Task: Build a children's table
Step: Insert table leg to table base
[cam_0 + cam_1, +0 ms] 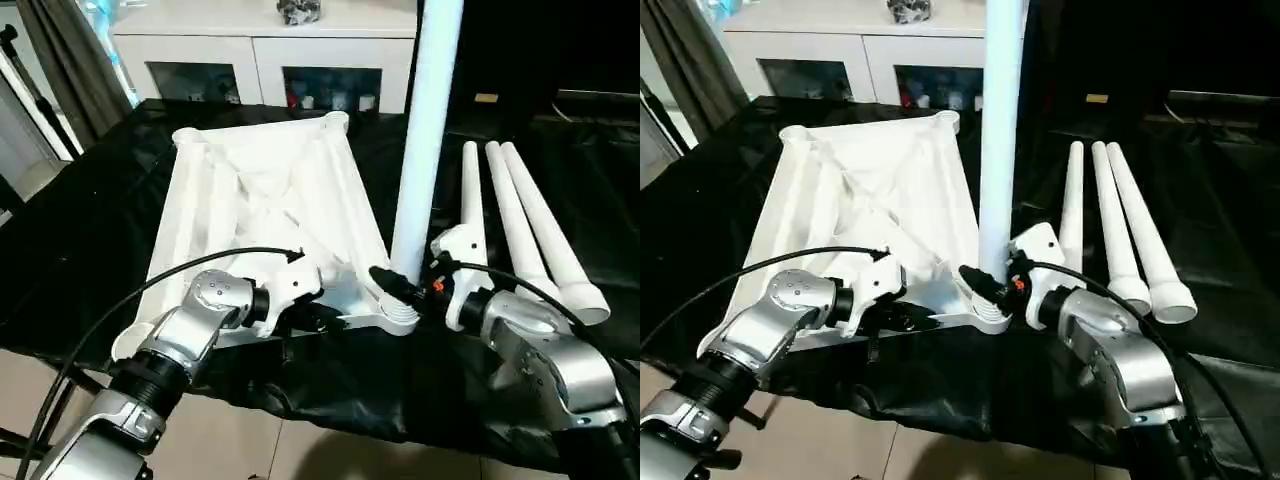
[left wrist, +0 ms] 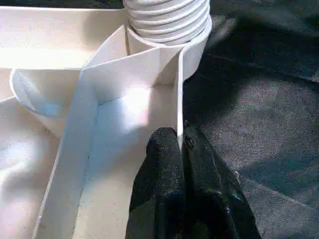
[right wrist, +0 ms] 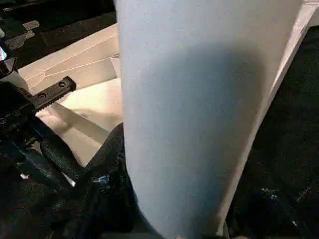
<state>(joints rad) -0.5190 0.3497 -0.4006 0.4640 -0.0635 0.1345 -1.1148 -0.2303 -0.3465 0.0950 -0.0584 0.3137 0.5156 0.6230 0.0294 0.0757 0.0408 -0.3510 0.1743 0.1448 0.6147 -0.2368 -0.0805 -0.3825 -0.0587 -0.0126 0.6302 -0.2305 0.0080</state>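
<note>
The upturned tabletop (image 1: 265, 215) lies centre-left on the black-covered worktop (image 1: 80, 250); an upright leg (image 1: 425, 140) stands in its near-right corner socket (image 1: 400, 312), clasped by the right tool (image 1: 405, 280); the left tool (image 2: 182, 149) pinches the tabletop's rim; three spare legs (image 1: 520, 215) lie at right

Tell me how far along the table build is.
Done: none fully. In hand: one leg stands upright in the upturned tabletop's near corner socket, right gripper around its base, left gripper pinching the rim wall. Left: three legs lie on the black cloth.
</note>
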